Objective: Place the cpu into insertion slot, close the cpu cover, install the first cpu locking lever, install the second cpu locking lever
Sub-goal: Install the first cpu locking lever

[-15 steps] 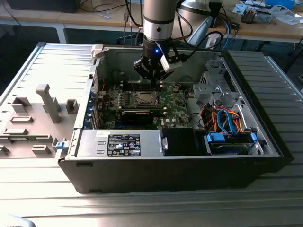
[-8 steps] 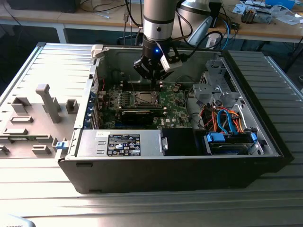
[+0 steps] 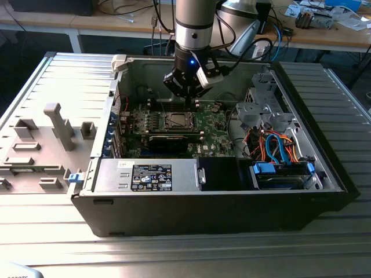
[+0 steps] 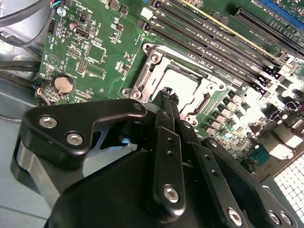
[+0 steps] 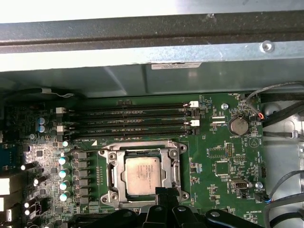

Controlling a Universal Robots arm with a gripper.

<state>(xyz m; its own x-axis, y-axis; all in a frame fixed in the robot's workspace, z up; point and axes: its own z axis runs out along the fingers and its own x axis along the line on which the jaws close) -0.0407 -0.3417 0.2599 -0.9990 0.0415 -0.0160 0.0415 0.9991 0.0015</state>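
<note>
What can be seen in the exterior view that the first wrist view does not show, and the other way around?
Exterior view alone: the whole computer case, the power supply box, the blue and orange cables, and the arm over the motherboard.

First wrist view alone: the cpu lying in its socket with the cpu cover framing it, the coin battery, and the memory slots up close.

Both: the green motherboard, the socket and the gripper near it.

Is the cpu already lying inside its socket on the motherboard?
Yes, in the first wrist view the cpu lies flat in the socket, framed by the cpu cover.
</note>
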